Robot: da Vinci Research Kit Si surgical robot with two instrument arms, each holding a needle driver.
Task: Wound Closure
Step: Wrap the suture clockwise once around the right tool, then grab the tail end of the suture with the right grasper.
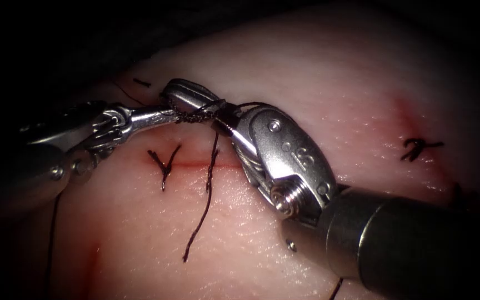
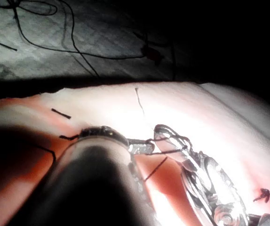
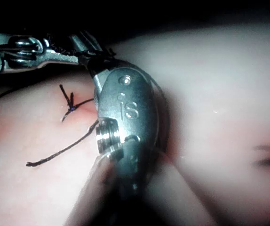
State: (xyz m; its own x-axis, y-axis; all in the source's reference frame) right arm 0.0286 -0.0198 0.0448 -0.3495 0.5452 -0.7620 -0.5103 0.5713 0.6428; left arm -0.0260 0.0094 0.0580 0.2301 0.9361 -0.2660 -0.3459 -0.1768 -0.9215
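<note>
Above the cut, your 2 tools meet tip to tip. Your left tool [image 1: 187,100] comes in from the left with its jaws closed, and thread [image 1: 195,115] is wound around your right tool's jaws in several turns. Your right tool [image 1: 226,119] reaches in from the lower right, its wrist lying over the cut; its tip sits within that wound thread, but you cannot tell whether its jaws are open or closed on the strand. From that meeting point a free tail of thread [image 1: 204,194] hangs down across the cut and ends loose on the tissue [image 1: 351,83] below it. Just left of the tail, a finished stitch [image 1: 164,163] with short cut ends sits on the cut [image 1: 195,164]. Another knotted stitch [image 1: 415,149] lies well to the right. You cannot make out the needle near either tool
</note>
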